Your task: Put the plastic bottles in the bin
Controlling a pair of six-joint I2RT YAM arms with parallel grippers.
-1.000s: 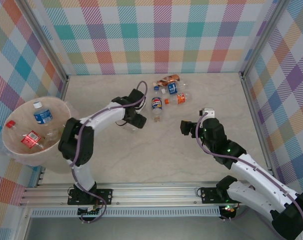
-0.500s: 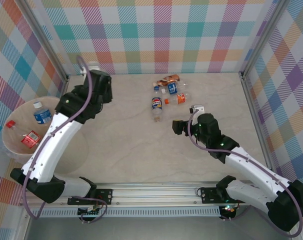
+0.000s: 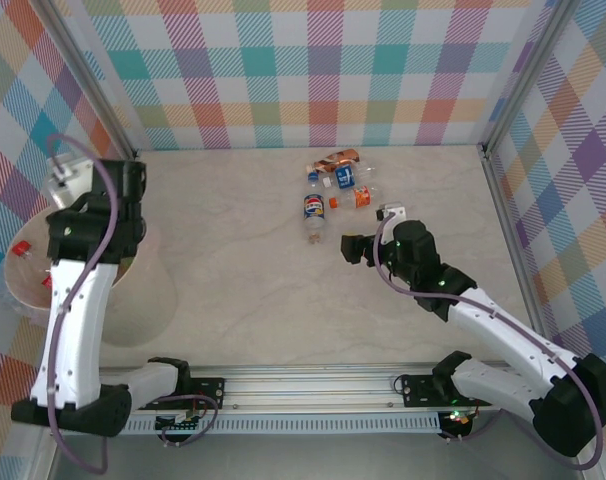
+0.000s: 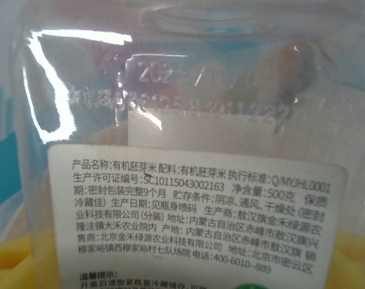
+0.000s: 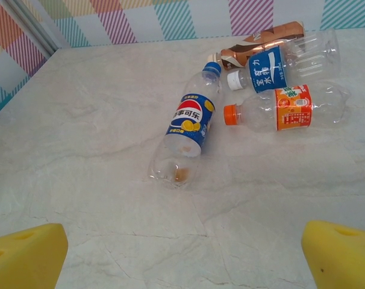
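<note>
— Plastic bottles [image 3: 313, 208], stock count. What do we enter for the left pincer [image 4: 182, 265]?

— Closed on one clear bottle [image 4: 182, 90]. In its wrist view we read a white label [image 4: 197, 211] of small black print on the bottle's wall. A yellow pad [image 4: 8, 262] sits at the lower left corner, against the bottle. From above, we place that pincer raised high at the desk's left edge. Whether it is over the bin [image 3: 143, 300] or just past its far rim, we cannot tell.

— Bin, location?

— Left edge of the desk [image 3: 243, 300]. Round, pale, translucent. The left arm [image 3: 68, 310] covers much of it. We make out something red [image 3: 21, 248] inside at its left side, kind not legible.

— Right pincer [image 5: 182, 259]?

— Jaws spread wide, nothing between the yellow pads [image 5: 26, 253]. It hangs well above the desk, near the middle, open side toward the bottles, apart from all of them.

— Bottles on the desk?

— Four, lying down, grouped toward the far edge.
Item one: Pepsi-labelled bottle [image 5: 188, 123], blue cap, nearest the right pincer.
Item two: orange-labelled bottle [image 5: 288, 108], orange cap, just beside item one.
Item three: blue-labelled bottle [image 5: 270, 69], white cap, just behind item two.
Item four: copper-brown bottle [image 5: 261, 39], farthest, just beside item three.
</note>
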